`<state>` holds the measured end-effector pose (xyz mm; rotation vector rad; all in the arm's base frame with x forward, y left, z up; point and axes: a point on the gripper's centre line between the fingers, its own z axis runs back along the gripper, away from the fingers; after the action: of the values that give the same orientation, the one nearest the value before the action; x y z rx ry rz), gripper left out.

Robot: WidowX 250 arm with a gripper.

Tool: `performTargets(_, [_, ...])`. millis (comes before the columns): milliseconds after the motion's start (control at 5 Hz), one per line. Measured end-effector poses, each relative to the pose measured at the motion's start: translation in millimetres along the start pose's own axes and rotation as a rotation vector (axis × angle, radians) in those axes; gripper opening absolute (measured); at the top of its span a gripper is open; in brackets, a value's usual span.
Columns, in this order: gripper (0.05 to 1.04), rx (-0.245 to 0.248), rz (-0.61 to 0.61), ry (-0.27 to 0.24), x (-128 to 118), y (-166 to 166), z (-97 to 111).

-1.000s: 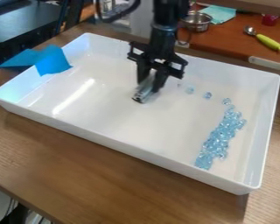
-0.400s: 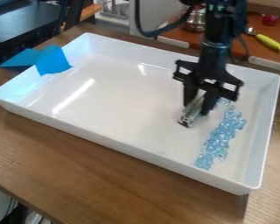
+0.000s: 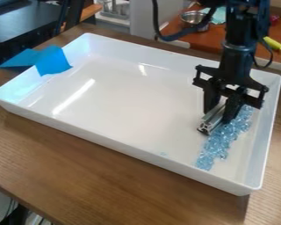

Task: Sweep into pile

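The arm leans down over the tray's [image 3: 122,143] right part, its pincer [image 3: 219,115] pointing downward and clamped on a slanted metal bar [image 3: 211,121], whose lower end sits right beside the strip of blue beads [image 3: 218,146].

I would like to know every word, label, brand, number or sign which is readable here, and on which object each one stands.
There is no text that I can read: no word, label, brand, number or sign shows legibly on the white tray, the blue tape, the metal bar or the gripper.
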<state>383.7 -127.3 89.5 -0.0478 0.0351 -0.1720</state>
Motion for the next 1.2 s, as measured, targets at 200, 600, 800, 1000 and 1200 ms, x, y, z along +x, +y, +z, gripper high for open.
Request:
performTargets(200, [0.378,-0.02,0.019,0.001,3,16,10])
performTargets(600, [0.377,0.091,0.12,-0.128,-12,83,66])
performTargets(800, [0.377,0.151,0.189,-0.048,-35,93,50])
performTargets(1000, [0.377,0.132,0.233,0.006,-55,94,40])
performTargets(1200, [0.377,0.137,0.267,0.018,-64,91,22])
